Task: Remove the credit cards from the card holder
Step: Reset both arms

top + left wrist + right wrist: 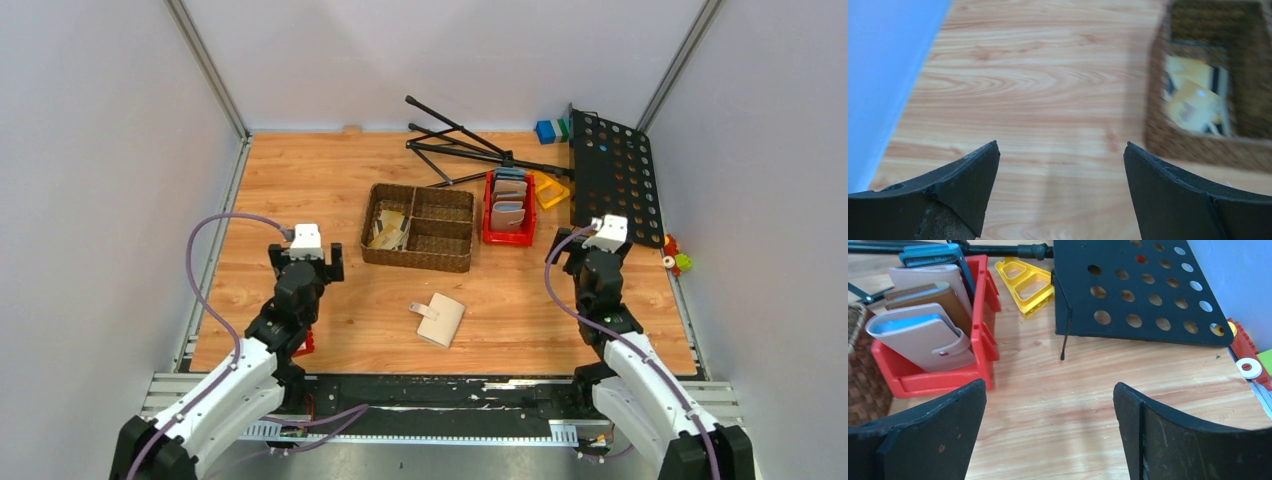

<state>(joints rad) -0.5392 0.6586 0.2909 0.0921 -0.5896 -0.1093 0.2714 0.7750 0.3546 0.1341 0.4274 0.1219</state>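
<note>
Lying folded — beige card holder, strap tab leftward.

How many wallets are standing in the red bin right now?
4, lined up front to back from the right wrist camera: beige wallet nearest, brown wallet behind it, pale pinkish wallet next, blue wallet rearmost. More could be hidden between them.

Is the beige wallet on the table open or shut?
Shut: the card holder lies folded, only its beige outside showing, no inside pockets visible.
</note>
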